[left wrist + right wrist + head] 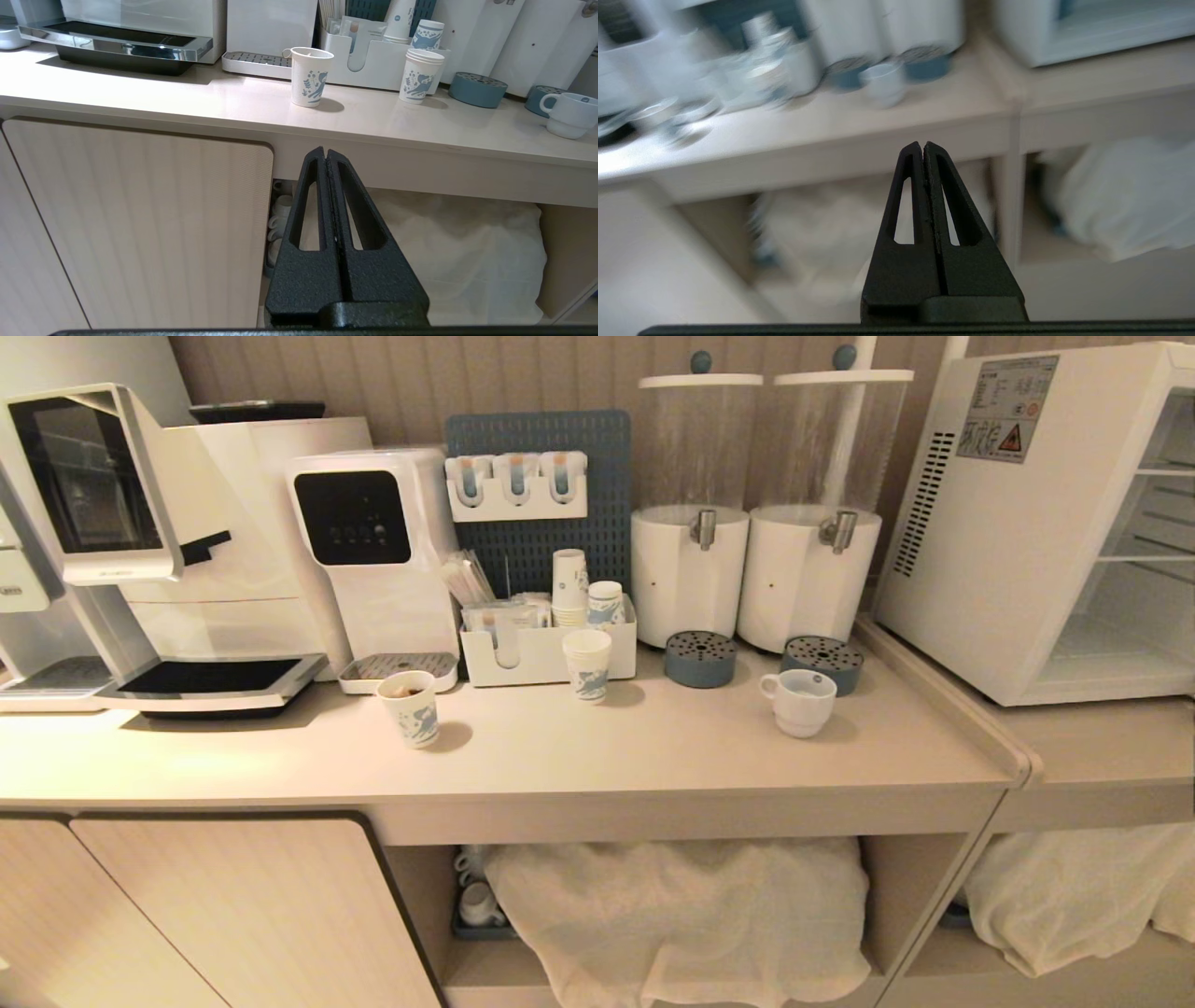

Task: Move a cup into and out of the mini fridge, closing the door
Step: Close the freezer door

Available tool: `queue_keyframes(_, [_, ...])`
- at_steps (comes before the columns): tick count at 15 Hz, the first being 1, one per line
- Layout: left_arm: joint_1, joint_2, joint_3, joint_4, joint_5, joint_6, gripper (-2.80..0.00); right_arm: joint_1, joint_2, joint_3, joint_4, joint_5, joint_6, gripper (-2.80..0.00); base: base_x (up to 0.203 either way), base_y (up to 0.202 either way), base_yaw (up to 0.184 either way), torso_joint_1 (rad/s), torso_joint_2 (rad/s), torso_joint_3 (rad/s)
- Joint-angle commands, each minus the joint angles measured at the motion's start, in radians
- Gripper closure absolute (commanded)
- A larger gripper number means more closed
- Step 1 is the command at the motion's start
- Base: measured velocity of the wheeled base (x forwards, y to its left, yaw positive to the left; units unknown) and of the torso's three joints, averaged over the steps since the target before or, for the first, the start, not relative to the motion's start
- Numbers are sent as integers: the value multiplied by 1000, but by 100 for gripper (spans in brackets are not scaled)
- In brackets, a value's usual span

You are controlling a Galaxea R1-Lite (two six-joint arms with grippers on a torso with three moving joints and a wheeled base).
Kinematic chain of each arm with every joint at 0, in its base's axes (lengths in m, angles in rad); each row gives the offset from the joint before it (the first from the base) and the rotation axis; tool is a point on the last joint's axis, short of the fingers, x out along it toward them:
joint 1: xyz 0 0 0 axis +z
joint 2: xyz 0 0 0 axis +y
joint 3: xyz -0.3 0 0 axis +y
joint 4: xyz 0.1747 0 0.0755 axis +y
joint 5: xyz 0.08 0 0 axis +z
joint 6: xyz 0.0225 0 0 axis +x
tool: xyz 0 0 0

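The cup (pixel 801 700), a squat white mug with a loop handle, stands on the counter in front of two white dispensers; it also shows as the cup (pixel 567 115) and, blurred, the cup (pixel 883 83). The white mini fridge (pixel 1018 523) sits at the right on a lower counter, its wire shelves showing; the door is out of view. My left gripper (pixel 326 151) is shut and empty, below the counter edge before a cabinet. My right gripper (pixel 923 145) is shut and empty too, low in front of the counter. Neither arm appears in the head view.
Two paper cups (pixel 411 707) (pixel 588 663) stand on the counter, with a white organiser (pixel 546 649), a water machine (pixel 373 551) and a coffee machine (pixel 93 541) behind. Blue drip trays (pixel 700 658) sit under the dispensers. Cloth (pixel 681 915) fills the shelf below.
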Motion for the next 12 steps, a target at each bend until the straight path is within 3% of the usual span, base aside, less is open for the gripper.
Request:
queue_keyframes(1, [0, -5, 40, -2, 0, -1, 0, 1, -9, 208, -282, -39, -33, 0, 0, 0, 0, 0, 0, 0])
queue_keyframes(3, [0, -5, 40, -2, 0, -1, 0, 1, -9, 415, -523, -73, -113, 0, 0, 0, 0, 0, 0, 0])
queue_keyframes(5, [0, -5, 40, -2, 0, -1, 0, 1, -8, 529, -618, -84, -146, 0, 0, 0, 0, 0, 0, 0])
queue_keyframes(7, [0, -3, 40, -2, 0, -1, 0, 1, -8, 530, -526, 1, -134, 0, 0, 0, 0, 0, 0, 0])
queue_keyframes(9, [0, -5, 40, -2, 0, -1, 0, 1, -6, 512, -394, 17, -150, 0, 0, 0, 0, 0, 0, 0])
queue_keyframes(12, [0, -3, 40, -2, 0, 1, 0, 1, -5, 510, -427, 20, -156, 0, 0, 0, 0, 0, 0, 0])
